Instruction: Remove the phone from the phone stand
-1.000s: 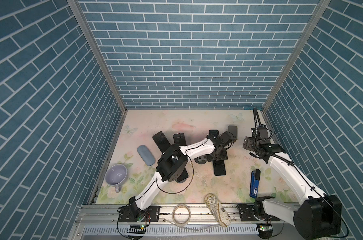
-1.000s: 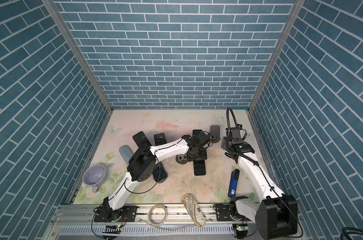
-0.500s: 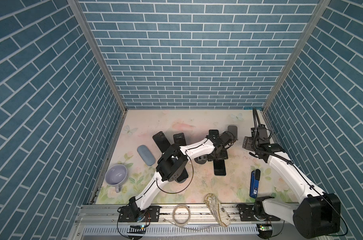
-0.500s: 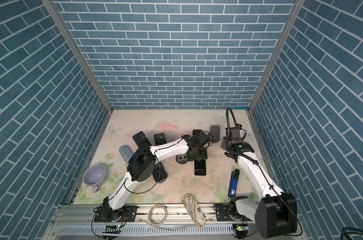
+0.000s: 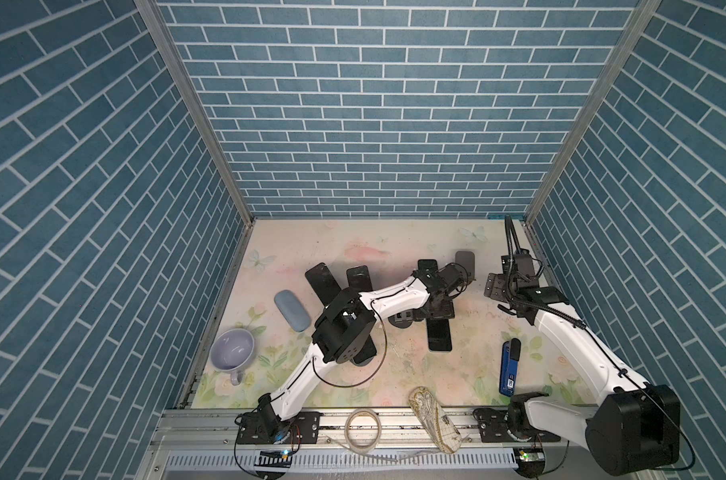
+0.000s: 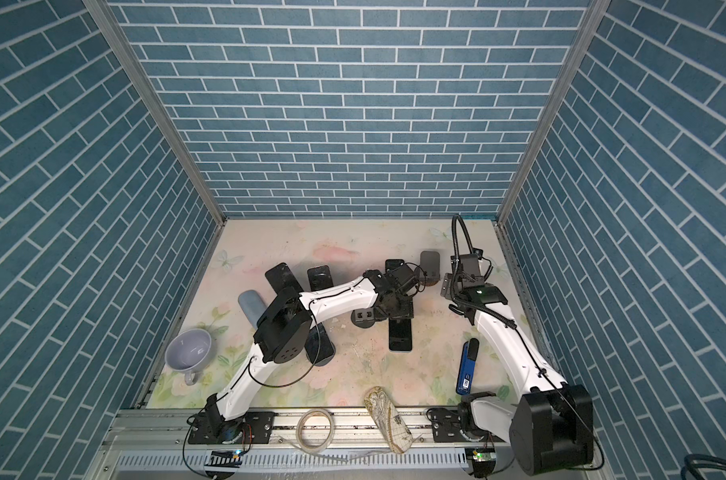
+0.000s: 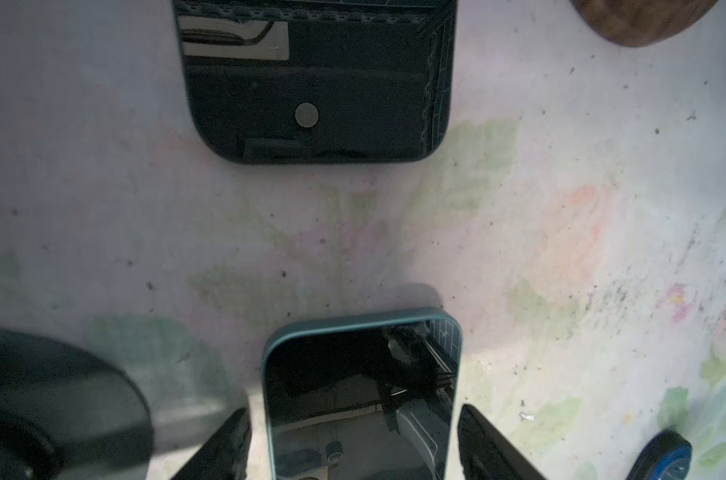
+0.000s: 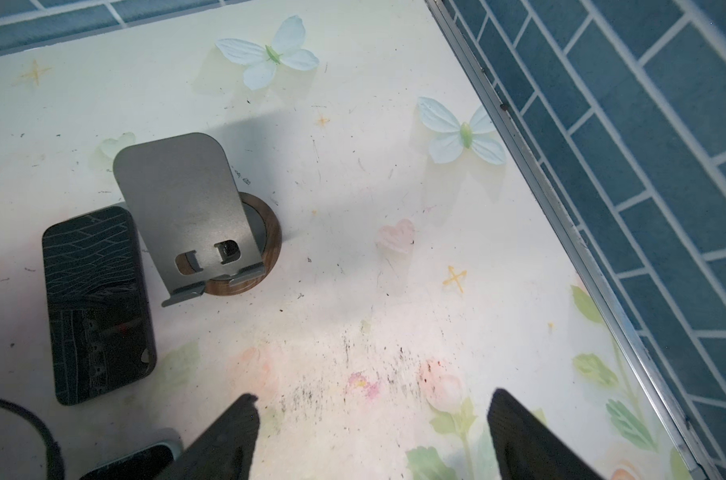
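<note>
Phone (image 7: 359, 399), glossy teal-rimmed slab, straddled by left tool (image 7: 354, 411), grip unclear; right tool (image 8: 373, 395) spread, empty.

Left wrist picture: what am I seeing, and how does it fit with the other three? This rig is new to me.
Two white robot arms with two-fingered grippers work over a flowered table. The top views come from two overhead cameras; each wrist picture comes from a camera riding on an arm. In yours, the left gripper straddles a teal-cased phone; whether it squeezes is unclear. The right gripper is open and empty, near an empty grey phone stand and a black phone. A mug sits far left.
</note>
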You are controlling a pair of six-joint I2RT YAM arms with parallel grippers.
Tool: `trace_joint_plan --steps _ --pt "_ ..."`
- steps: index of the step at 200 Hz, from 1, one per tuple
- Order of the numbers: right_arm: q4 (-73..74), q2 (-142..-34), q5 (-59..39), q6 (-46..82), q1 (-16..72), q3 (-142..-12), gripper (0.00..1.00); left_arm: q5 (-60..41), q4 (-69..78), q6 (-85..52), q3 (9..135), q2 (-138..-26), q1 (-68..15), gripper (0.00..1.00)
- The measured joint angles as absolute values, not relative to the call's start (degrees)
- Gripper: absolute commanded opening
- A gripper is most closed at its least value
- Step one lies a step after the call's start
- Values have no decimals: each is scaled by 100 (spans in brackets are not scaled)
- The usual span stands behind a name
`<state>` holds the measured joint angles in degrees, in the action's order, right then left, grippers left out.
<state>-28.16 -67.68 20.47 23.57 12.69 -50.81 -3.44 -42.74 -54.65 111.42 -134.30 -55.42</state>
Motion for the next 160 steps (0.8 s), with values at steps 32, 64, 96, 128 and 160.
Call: trace_joint_plan --steps 32,64,96,128,160 --pt "-2818 -6807 2025 2357 1269 -5081 88 -102 -4346 -5325 11087 -13382 -5544 79" --pt "-2821 -6858 2010 2357 1269 -5081 88 84 -4348 -5159 11059 -13253 -5577 80" --pt "-2825 -6869 2005 2357 1269 -5081 87 257 -4329 -4978 11059 -13061 -5636 80" --pt "-2827 -6869 2003 2359 1269 -5081 87 497 -4300 -4768 11061 -12899 -5741 83" --pt "-2832 -6869 1992 2359 1269 -5081 88 880 -4453 -4543 11220 -12866 -5874 84"
